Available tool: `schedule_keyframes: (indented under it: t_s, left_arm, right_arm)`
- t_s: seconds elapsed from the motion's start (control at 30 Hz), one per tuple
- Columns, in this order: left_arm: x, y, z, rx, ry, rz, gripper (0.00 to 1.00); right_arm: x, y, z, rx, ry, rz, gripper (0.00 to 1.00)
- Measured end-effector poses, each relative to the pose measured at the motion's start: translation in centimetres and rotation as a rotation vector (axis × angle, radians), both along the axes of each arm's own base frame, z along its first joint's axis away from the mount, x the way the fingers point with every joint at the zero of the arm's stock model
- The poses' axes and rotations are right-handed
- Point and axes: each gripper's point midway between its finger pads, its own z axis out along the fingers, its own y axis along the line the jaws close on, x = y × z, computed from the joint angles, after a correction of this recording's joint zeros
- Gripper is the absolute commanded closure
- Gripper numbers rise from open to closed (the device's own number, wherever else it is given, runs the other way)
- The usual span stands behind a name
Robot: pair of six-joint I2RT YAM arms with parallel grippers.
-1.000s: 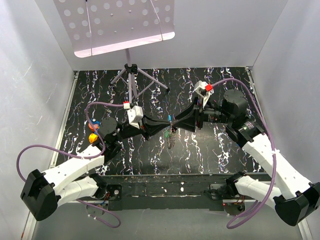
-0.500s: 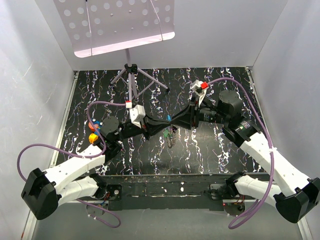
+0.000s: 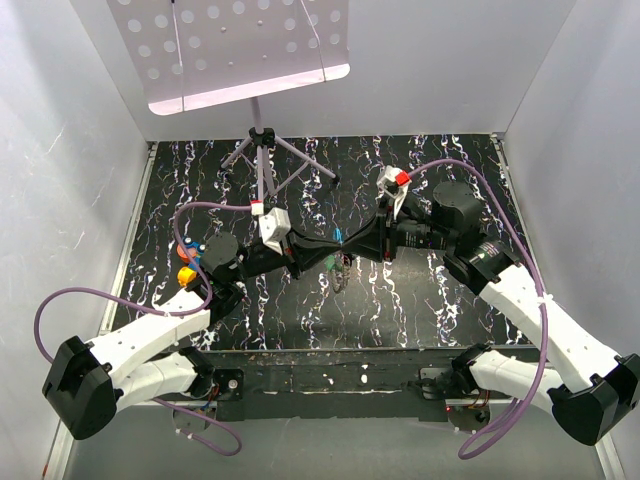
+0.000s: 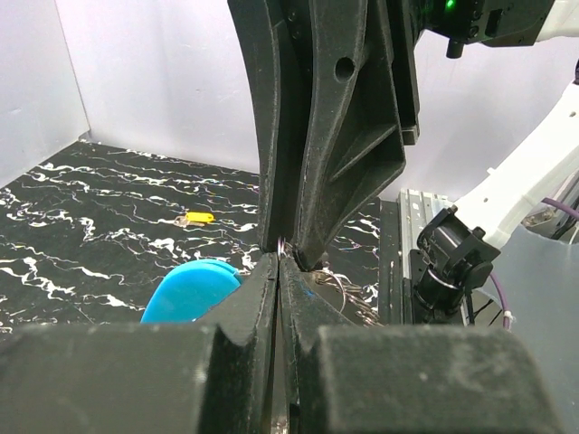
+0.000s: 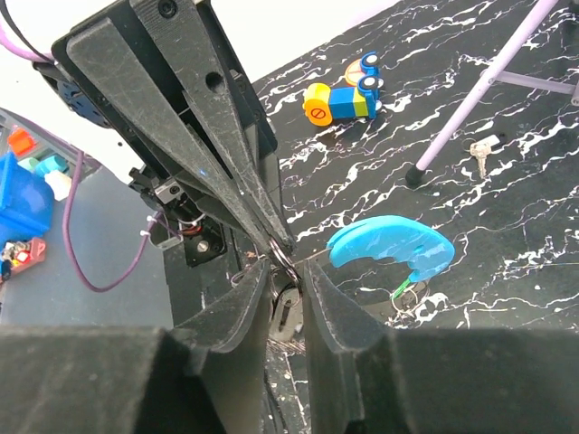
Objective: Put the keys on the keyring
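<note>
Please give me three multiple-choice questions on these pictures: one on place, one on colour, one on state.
1. Where does the loose key lie? A on the mat beside a stand leg; B on the toy; C inside a gripper.
2. What colour is the curved band of the keyring? A red; B blue; C green.
3. How does the left gripper stand? A wide open; B shut; C out of view.
A: it rests by the purple leg. B: plainly blue. B: only a slit between its fingers.

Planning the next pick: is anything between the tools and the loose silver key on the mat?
Nothing lies on the silver key, but the purple stand leg slants up right beside it; the left tool is shut on the keyring and the right tool is still part open around it.
</note>
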Motion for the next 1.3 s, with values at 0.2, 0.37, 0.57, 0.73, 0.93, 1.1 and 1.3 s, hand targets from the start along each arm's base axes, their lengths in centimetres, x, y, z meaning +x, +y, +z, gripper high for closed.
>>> schedule_keyframes:
  t_s: [0.2,0.37,0.57,0.73,0.93,1.1,1.3]
  left_arm:
    - [-0.1,0.1,0.8,-0.033,0.005,-0.006,1.00]
    - [0.0,0.5,1.7,-0.071,0.010,-0.009,1.00]
    - [0.2,1.2,2.1,-0.104,0.006,-0.016,1.00]
    - [-0.3,1.4,2.0,-0.115,0.015,-0.048,1.00]
    - [-1.3,1.2,2.5,-0.145,0.004,-0.115,1.00]
    - [-1.8,0.9,2.5,-0.151,0.007,-0.154,1.00]
    - [-2.1,0.9,2.7,-0.158,0.006,-0.170,1.00]
  right_arm:
    - [0.0,-0.1,-0.5,-0.021,-0.015,0.006,0.76]
    - [-0.2,-0.2,-0.6,-0.026,-0.028,0.019,0.57]
    - [-0.6,-0.6,0.3,0.000,-0.048,0.071,0.53]
    - [-1.4,-0.9,2.1,0.049,-0.121,0.137,0.54]
    - [-1.9,-0.5,3.3,0.092,-0.193,0.196,0.63]
    - [-1.8,0.0,3.3,0.101,-0.212,0.224,0.73]
    - [-2.0,0.3,3.1,0.099,-0.208,0.240,0.78]
